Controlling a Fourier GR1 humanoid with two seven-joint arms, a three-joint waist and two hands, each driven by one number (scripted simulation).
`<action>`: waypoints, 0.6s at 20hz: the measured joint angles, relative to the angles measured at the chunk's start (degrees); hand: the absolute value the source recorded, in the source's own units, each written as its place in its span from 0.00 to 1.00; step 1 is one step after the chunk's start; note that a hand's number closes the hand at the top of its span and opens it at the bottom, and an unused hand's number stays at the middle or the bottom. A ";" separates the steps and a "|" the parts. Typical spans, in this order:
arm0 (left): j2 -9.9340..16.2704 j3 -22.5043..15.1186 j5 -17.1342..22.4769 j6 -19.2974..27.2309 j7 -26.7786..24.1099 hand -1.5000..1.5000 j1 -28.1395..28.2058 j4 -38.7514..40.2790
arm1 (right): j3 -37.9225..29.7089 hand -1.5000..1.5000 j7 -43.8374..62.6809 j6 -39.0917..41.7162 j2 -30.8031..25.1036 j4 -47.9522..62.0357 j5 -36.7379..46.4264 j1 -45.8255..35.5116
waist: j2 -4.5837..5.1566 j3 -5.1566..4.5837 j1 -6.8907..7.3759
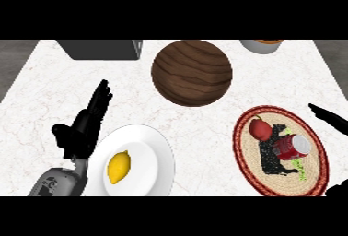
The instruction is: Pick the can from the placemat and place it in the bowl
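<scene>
From above, the marble counter [204, 129] is laid out with the job hardly begun. The red can [291, 146] stands upright on the round woven placemat [248, 152] at the right, its pale end facing up, with a small red fruit-like thing [259, 128] just beside it on the same mat. The wooden bowl [192, 73] stands well apart, further back toward the middle of the counter, and nothing shows in it.

The right hand [329, 117] comes in at the right edge, only dark straight fingers showing, pointed toward the mat's rim and apart from the can; they look spread, holding nothing. A dark patch at the lower right corner may be part of the same arm, though I cannot say.

The left hand [87, 124] rests open at the left, fingers up, beside a white plate [146, 152] with a lemon [119, 167] on it.

As I judge it, everything is left to do: reach the can, grasp it, carry it across and set it in the bowl. Standing upright, the can may tip over when touched.
</scene>
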 measured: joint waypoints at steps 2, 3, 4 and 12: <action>0.03 1.05 -0.09 -1.02 0.45 0.50 0.68 -0.88 | -0.77 0.00 -0.61 1.96 1.20 0.87 1.10 -0.14 | -0.03 0.00 -0.07; -0.22 1.20 -0.43 -1.17 0.72 0.50 1.19 -1.51 | -0.79 0.00 -0.98 2.61 2.22 2.05 2.12 -0.91 | -0.03 0.00 -0.05; -0.71 1.31 -0.92 -1.21 0.63 0.50 1.31 -1.40 | -1.01 0.00 -2.14 3.25 3.11 3.45 3.08 -1.30 | -0.03 0.00 -0.05; -2.72 3.39 -3.03 -2.99 0.09 0.50 0.60 0.15 | -6.80 0.00 -6.78 10.70 5.53 7.23 2.10 -1.36 | -0.03 0.01 -0.25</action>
